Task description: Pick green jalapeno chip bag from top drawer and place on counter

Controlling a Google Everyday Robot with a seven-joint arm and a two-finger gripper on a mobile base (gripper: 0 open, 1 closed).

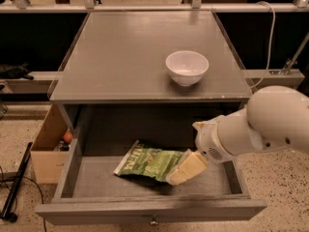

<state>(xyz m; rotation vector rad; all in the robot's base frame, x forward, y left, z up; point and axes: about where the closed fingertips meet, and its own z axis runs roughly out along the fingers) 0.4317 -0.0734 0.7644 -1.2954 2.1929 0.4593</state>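
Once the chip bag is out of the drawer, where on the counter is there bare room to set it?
The counter is bare across its left half and along the back edge; only the white bowl crowds the right side near the front. In the drawer, the gripper sits at the right end of the chip bag; bare drawer floor lies left of the bag.
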